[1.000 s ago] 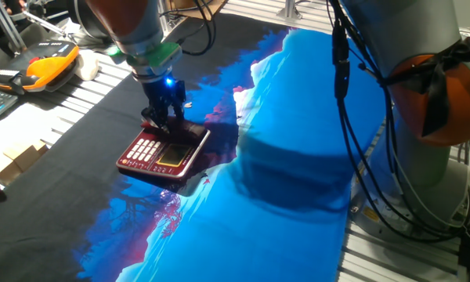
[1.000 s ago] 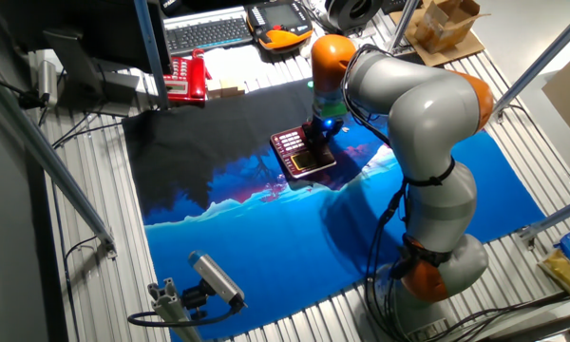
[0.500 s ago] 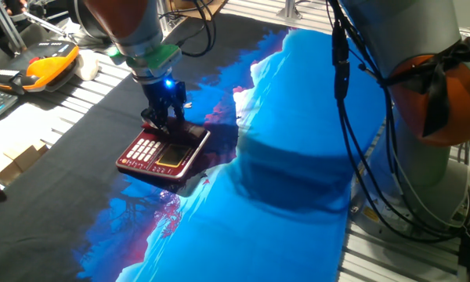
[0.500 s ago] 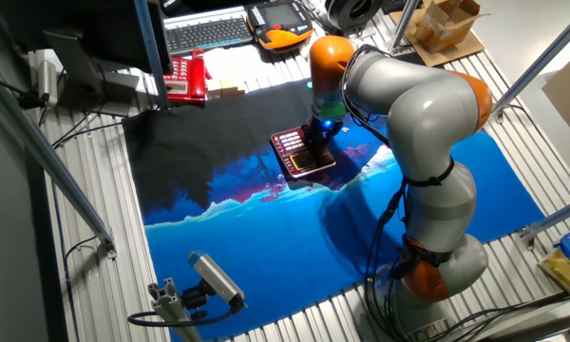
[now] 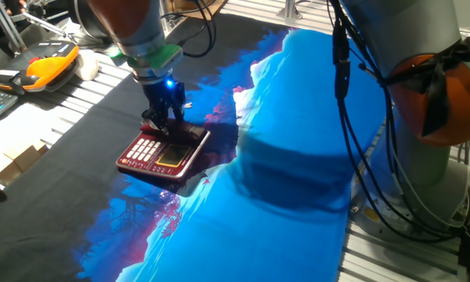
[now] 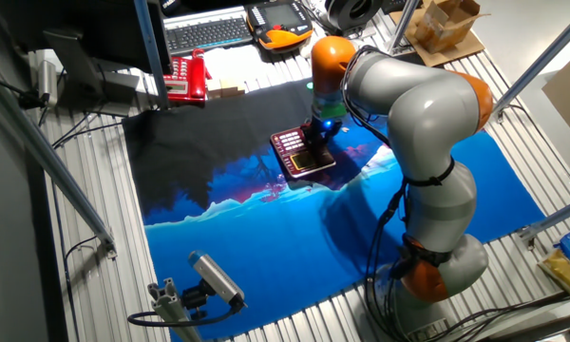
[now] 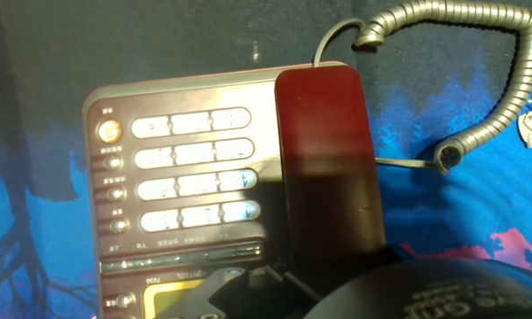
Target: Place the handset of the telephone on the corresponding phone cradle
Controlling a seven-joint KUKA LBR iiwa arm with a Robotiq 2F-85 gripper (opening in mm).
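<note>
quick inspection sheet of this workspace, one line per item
surface: black and blue printed cloth over a slatted metal table.
job's things: dark red handset lies along the telephone beside its keypad, apparently on the cradle.
clutter: orange-and-black gadget, keyboard, cardboard box.
grippers: gripper low over the telephone; open or shut unclear.
cables: coiled grey cord on the cloth behind the telephone.
surroundings: metal frame rails, another camera.

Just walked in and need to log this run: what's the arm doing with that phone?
The arm's gripper is down over the dark red telephone on the cloth-covered table. In the hand view, the handset lies along the phone cradle beside the keypad, its coiled cord looping off to the side. Whether the fingers grip the handset is unclear.
</note>
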